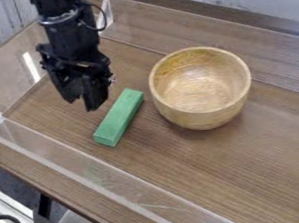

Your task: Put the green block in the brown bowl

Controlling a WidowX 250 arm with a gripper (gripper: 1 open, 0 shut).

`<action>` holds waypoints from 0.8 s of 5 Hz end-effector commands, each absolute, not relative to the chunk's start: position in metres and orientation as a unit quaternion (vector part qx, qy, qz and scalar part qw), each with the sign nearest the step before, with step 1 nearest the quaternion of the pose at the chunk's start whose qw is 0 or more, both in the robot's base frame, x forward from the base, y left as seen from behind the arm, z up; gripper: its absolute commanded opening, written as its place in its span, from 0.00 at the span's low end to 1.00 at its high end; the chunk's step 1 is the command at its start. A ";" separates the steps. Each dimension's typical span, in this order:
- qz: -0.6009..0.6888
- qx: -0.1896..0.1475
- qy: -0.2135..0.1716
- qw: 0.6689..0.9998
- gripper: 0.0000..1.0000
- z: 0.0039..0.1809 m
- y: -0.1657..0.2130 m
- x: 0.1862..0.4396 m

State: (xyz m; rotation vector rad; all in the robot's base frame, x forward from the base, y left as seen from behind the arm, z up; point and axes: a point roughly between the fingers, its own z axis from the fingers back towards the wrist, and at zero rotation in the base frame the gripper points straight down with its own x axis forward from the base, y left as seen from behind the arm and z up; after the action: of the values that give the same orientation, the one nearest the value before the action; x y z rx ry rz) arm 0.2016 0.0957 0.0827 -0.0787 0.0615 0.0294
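**Gripper beside the block, not yet over it**

Nearest to the camera, in the lower part of the frame, is the clear wall [65, 178] of the tray and bare wooden table [212, 167]. Nothing lies there that could block the arm.

A little farther, left of centre, the block [119, 117] lies flat on the table, with its long side running from lower left to upper right. It is free, and nothing holds it. The bowl [201, 86] stands right of centre, close to the upper end of the block but apart from it, and it is empty.

Behind and to the left of the block hangs the gripper [82, 93], pointing down. Its fingers are a little apart, with a narrow gap between them and nothing in this gap. The tips are low and just beside the upper left side of the block; I cannot tell if they touch the table.

In my judgement the main risk is the alignment. If the gripper goes down here, one finger may land on top of the block or push it sideways, and the block could turn or slide toward the bowl. The gap also looks narrow, so it may not pass over the block. A grasp near one end could let the long block tilt and catch the bowl rim.
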 end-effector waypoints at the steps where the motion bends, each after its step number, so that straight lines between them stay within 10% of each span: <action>1: 0.021 -0.038 0.019 0.999 1.00 0.084 0.100 0.203; 2: 0.005 -0.029 0.014 0.999 0.00 0.085 0.100 0.210; 3: -0.010 -0.021 0.009 1.000 1.00 0.089 0.099 0.216; 4: -0.035 -0.016 0.016 0.999 0.00 0.084 0.095 0.220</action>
State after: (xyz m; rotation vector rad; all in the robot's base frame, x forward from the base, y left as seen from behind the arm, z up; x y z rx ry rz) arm 0.2081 0.0903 0.0721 -0.0624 0.0873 -0.0623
